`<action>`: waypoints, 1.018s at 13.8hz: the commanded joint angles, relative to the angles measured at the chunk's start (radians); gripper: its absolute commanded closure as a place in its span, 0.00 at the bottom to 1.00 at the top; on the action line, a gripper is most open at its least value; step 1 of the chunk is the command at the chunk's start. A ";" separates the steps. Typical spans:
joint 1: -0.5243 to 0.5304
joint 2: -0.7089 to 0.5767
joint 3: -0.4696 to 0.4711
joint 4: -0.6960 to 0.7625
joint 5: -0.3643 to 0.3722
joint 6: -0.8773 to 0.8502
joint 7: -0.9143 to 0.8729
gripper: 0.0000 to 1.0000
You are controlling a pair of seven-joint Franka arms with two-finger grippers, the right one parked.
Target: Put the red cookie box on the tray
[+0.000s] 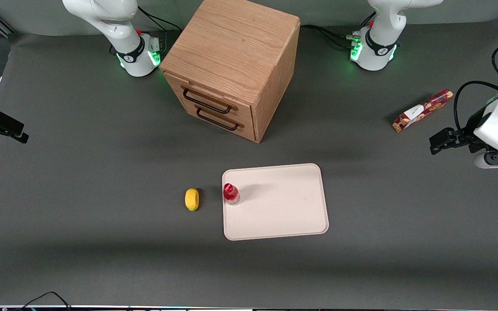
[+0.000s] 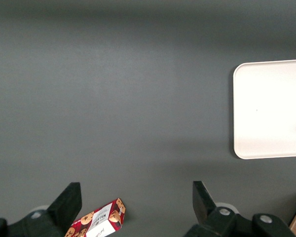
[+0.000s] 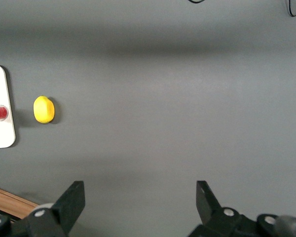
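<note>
Gripper hovering, jaws spread wide, nothing held, near the working arm's end of the table. Red cookie box lying flat on the mat, just farther from the front camera than the gripper, well apart from the tray. Long axis running diagonally, one end aimed toward the tray. Risk: closing along that length instead of across it, box skidding or twisting loose. Another: clipping the red-capped bottle standing on the tray's edge.

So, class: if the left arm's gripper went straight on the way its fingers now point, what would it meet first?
Probably bare grey table. The open left gripper points down at empty mat, with the long dark-red cookie box just beside one finger and the cream-white rectangular tray well off to the side. Depth is unclear.
</note>
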 commanded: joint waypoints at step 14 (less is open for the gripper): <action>0.156 0.028 0.013 -0.048 0.010 -0.060 0.601 0.00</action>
